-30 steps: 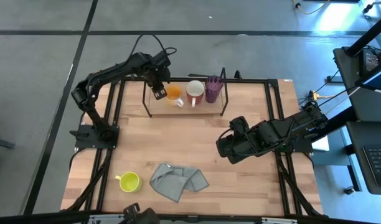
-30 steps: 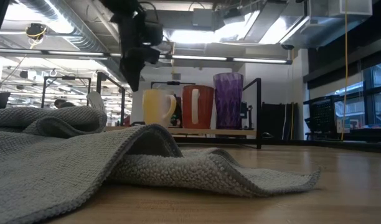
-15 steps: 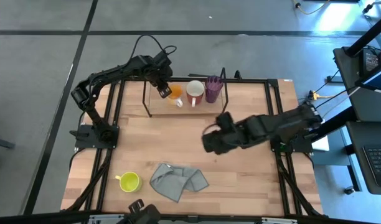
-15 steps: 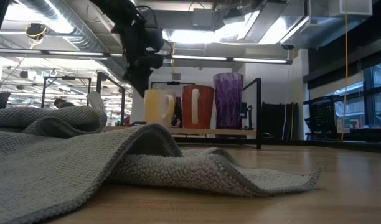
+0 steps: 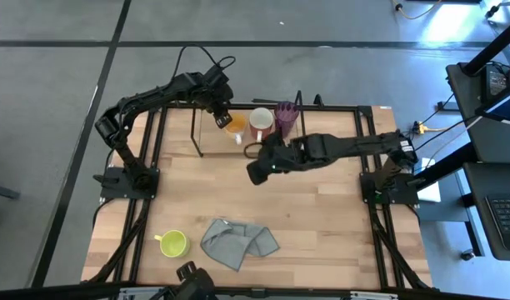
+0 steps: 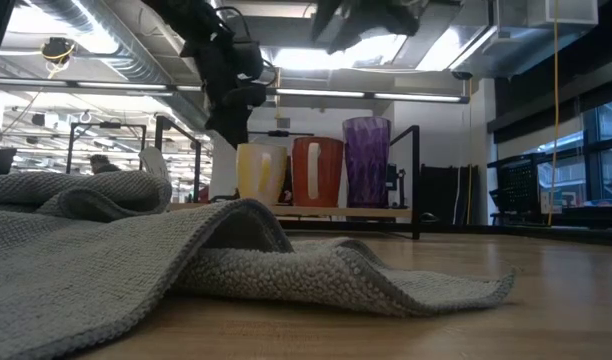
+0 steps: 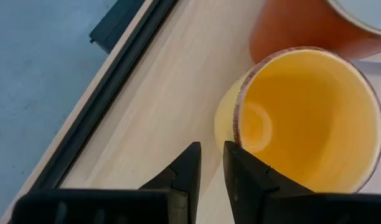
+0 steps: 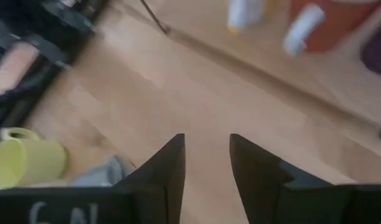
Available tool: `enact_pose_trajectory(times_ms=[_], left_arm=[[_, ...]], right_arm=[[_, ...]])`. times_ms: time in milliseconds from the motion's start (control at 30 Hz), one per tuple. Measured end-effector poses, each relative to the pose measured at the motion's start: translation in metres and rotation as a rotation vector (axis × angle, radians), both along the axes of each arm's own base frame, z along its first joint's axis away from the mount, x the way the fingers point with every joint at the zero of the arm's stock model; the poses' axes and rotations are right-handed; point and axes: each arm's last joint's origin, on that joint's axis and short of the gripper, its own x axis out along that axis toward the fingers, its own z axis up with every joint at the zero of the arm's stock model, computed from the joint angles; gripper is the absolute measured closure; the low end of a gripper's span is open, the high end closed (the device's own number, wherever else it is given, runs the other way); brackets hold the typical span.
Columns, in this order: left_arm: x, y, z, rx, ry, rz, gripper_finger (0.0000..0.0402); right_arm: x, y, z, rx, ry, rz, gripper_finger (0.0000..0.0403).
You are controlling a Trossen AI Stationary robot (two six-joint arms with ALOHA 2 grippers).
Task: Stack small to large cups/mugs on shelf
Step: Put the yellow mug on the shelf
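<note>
The yellow mug [image 5: 233,125], the white mug with red inside [image 5: 261,123] and the purple tumbler [image 5: 286,117] stand in a row on the wooden base of the black wire shelf [image 5: 207,143]; the low view shows them upright [image 6: 262,173]. My left gripper [image 5: 222,117] is slightly open, low beside the yellow mug [image 7: 309,118] on its left. My right gripper [image 5: 257,171] is open and empty, above the table in front of the shelf. The yellow-green mug [image 5: 173,243] stands on the table near the front left. My left gripper touches the yellow mug's outer wall just below the rim [image 7: 226,121] with the outer side of one finger [image 7: 240,168]. The fingers point down, on the mug's left side. The mug stands upright on the shelf's base.
A grey cloth [image 5: 238,242] lies crumpled at the front middle, right of the yellow-green mug [image 8: 25,163]. Black frame rails [image 5: 367,158] run along the table's sides. Bare wood lies between the shelf and the cloth.
My right gripper has swung from the table's right side toward the left and far edge, up to the shelf's front. My left gripper has moved sideways against the yellow mug, which has slid a little toward the white mug.
</note>
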Motion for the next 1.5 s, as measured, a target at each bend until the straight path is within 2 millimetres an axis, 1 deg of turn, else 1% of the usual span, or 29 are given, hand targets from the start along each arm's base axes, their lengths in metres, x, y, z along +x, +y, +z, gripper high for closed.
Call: enact_pose_trajectory(times_ms=[200, 367, 533, 667, 800, 1000, 1233, 1333, 1500], left_arm=[[-0.012, 0.01, -0.001, -0.008, 0.016, 0.034, 0.034], [-0.019, 0.007, -0.004, -0.068, 0.077, 0.042, 0.034], [-0.013, 0.0, -0.004, -0.107, 0.047, -0.001, 0.034], [-0.007, -0.003, -0.003, -0.089, 0.026, -0.022, 0.034], [-0.005, -0.001, -0.002, -0.068, 0.006, -0.024, 0.034], [-0.007, 0.002, -0.002, -0.049, 0.012, -0.016, 0.034], [-0.014, 0.009, -0.002, -0.016, 0.052, 0.008, 0.034], [-0.018, 0.003, 0.002, -0.042, 0.058, 0.002, 0.034], [-0.016, -0.024, 0.025, -0.023, 0.017, -0.02, 0.034]], right_arm=[[0.005, -0.011, 0.003, -0.017, -0.038, 0.007, 0.0276], [0.002, -0.011, 0.001, -0.026, -0.005, 0.004, 0.0276], [0.0, -0.015, -0.001, -0.032, 0.028, -0.009, 0.0276], [-0.001, -0.018, -0.001, -0.033, 0.031, -0.016, 0.0276], [-0.001, -0.018, -0.001, -0.032, 0.033, -0.017, 0.0276], [-0.002, -0.018, -0.001, -0.032, 0.044, -0.017, 0.0276], [-0.004, -0.018, -0.003, -0.035, 0.074, -0.015, 0.0276], [-0.005, -0.018, -0.003, -0.049, 0.091, 0.007, 0.0276], [-0.008, -0.018, 0.003, -0.066, 0.089, 0.035, 0.0276]])
